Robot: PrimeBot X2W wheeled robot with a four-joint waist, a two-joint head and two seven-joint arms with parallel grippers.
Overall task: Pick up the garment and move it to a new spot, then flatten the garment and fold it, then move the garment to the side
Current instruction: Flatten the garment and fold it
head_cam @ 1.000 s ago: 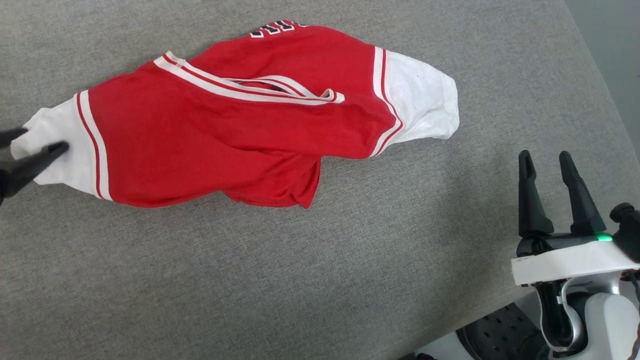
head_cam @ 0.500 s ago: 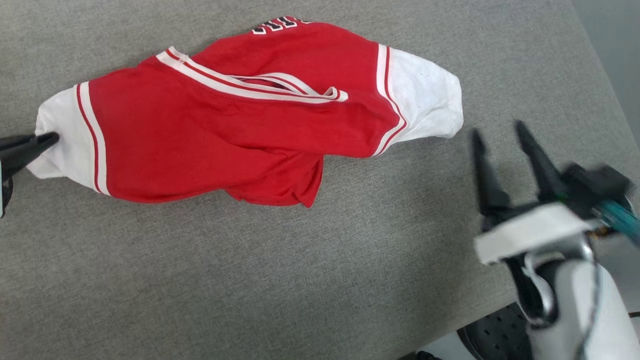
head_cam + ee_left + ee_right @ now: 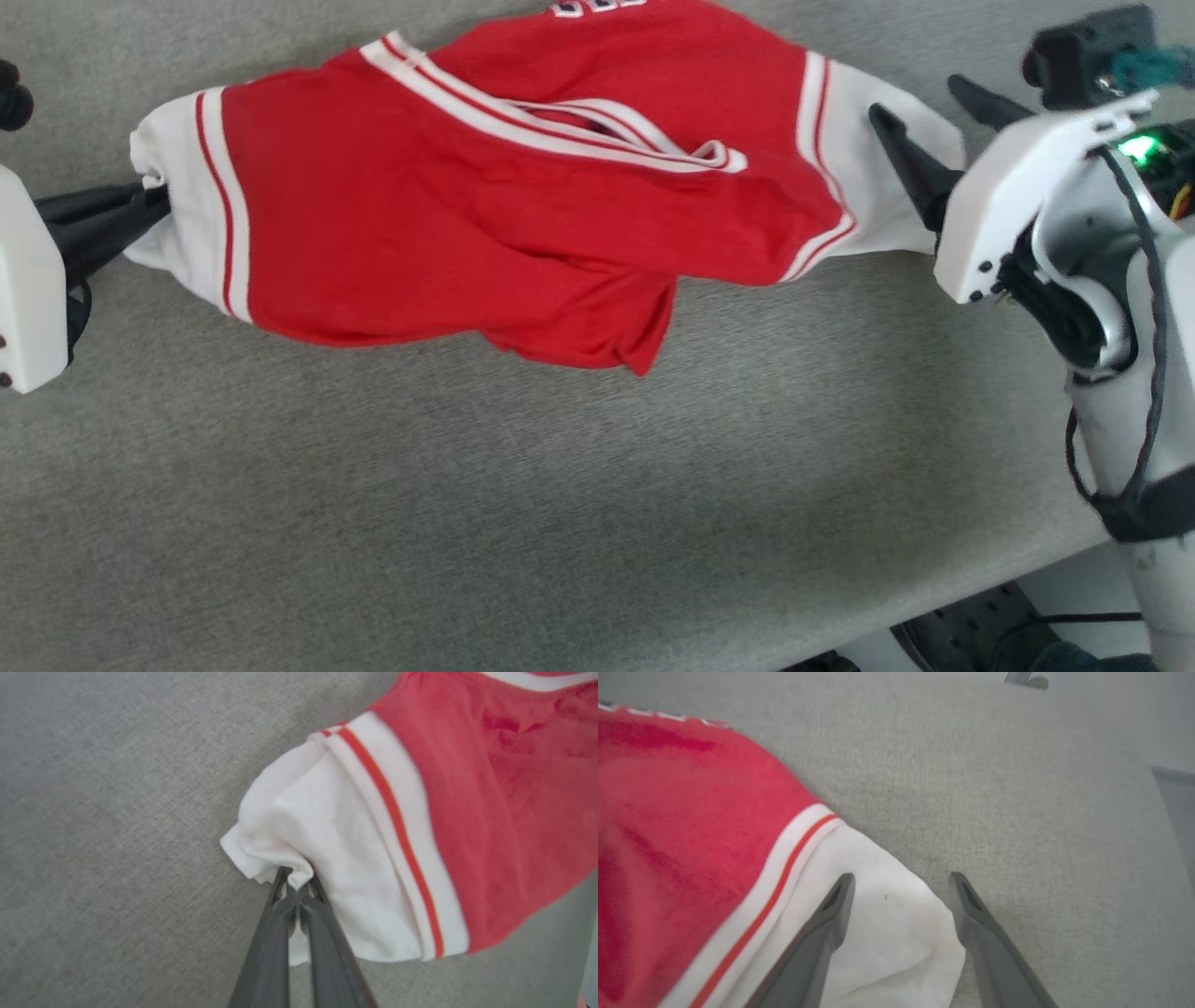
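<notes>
The garment [image 3: 467,215] is a red jersey with white sleeves and striped trim, lying crumpled across the far part of the grey table [image 3: 467,513]. My left gripper [image 3: 154,196] is shut on the edge of its left white sleeve [image 3: 336,826], and the cloth bunches at the fingertips [image 3: 295,891]. My right gripper [image 3: 920,103] is open at the other white sleeve [image 3: 896,933]. In the right wrist view that sleeve's corner lies between the two spread fingers [image 3: 831,914]. Dark lettering [image 3: 593,7] shows at the garment's far edge.
Grey cloth covers the table, whose front edge [image 3: 934,597] runs along the lower right. A dark perforated base [image 3: 962,635] shows below that edge. Bare table lies in front of the garment.
My left gripper has closed on the left sleeve. The right arm has swung forward from the table's near right to the right sleeve, staying open. The head camera has shifted.
</notes>
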